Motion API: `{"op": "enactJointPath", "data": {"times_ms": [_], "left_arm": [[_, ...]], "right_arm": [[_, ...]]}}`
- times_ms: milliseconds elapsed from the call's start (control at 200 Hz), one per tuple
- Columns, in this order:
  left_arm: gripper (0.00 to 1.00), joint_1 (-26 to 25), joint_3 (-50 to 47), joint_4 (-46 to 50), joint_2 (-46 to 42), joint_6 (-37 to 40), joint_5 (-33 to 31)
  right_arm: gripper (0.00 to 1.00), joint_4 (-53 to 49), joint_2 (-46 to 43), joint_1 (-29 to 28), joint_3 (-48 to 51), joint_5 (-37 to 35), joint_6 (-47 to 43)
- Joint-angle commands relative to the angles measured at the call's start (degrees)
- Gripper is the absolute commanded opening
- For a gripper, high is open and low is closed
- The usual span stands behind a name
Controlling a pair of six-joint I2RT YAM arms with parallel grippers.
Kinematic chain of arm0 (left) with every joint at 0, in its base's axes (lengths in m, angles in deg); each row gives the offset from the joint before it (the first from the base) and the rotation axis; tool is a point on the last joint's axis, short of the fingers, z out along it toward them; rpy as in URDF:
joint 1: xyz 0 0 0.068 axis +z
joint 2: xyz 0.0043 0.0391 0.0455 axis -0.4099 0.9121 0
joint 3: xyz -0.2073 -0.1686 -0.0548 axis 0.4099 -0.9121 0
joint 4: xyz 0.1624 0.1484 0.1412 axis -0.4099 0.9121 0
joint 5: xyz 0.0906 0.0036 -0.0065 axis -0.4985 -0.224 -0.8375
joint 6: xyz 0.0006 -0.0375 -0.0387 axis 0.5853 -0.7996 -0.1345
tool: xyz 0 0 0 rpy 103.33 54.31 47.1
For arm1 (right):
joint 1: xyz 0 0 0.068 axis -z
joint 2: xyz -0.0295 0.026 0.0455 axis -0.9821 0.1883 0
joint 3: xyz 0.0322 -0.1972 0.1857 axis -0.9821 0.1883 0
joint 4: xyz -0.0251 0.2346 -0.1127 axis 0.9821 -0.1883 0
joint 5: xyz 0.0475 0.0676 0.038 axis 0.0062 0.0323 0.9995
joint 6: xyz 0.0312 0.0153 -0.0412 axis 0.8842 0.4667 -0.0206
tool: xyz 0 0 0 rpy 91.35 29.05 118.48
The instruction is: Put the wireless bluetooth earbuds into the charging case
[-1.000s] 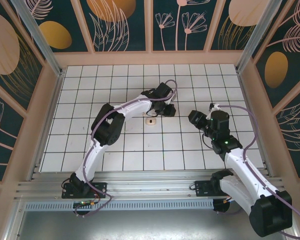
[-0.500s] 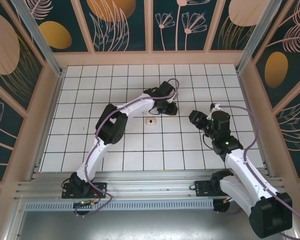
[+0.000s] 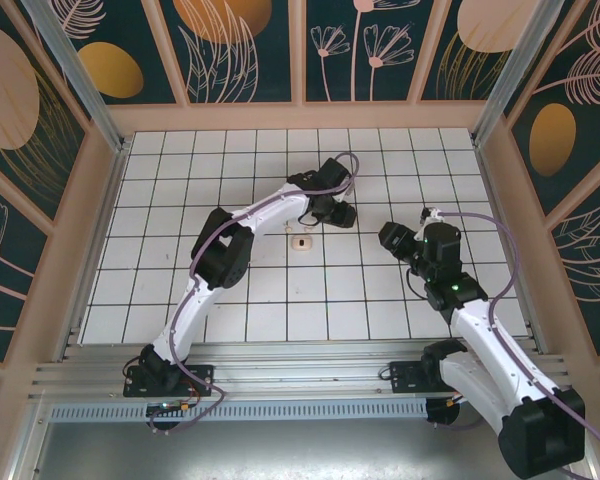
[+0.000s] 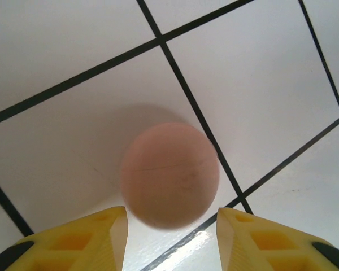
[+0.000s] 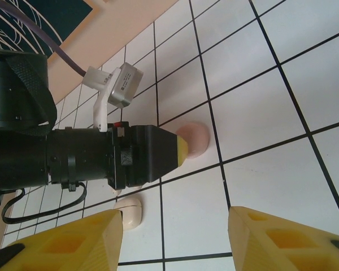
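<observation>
The charging case (image 4: 169,175) is a smooth salmon-pink pebble with a faint seam, lying on a white tile. My left gripper (image 4: 170,240) is open. Its yellow fingertips (image 4: 110,234) flank the case's near end with a gap on each side. From the right wrist view the case (image 5: 194,139) lies just beyond the left gripper (image 5: 182,149). In the top view the left gripper (image 3: 341,213) reaches over mid-table. My right gripper (image 3: 384,234) (image 5: 175,237) is open with nothing between its fingers, a tile or so from the case. A tiny pale bit (image 5: 116,192) peeks from under the left gripper, too small to tell if it is an earbud.
A small cream-beige rounded piece (image 3: 301,241) (image 5: 130,212) lies on the tiles beside the left arm's wrist. The tiled floor (image 3: 180,260) is walled by a wooden rim (image 3: 300,117) and patterned panels. A metal rail (image 3: 300,375) runs along the near edge by the arm bases.
The left gripper has shifted slightly to the right and farther away over the table. The right arm has stayed put.
</observation>
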Motion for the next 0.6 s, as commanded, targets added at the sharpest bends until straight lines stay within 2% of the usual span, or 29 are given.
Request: {"op": "enactJointPath", "data": {"times_ms": [0,230,591], "left_arm": [[0.46,-0.2,1.5,3.0,-0.8,1.9,-3.4],[0.48,-0.2,0.3,4.8,-5.0,3.2,-8.2],[0.52,-0.3,-15.1,4.0,-23.2,0.4,-16.5]], "right_arm": [[0.53,-0.8,-1.7,0.6,0.4,-1.9,-0.3],[0.53,-0.8,-2.3,0.6,0.0,-1.1,-0.5],[0.53,2.3,-0.2,0.2,-0.6,3.4,2.0]]}}
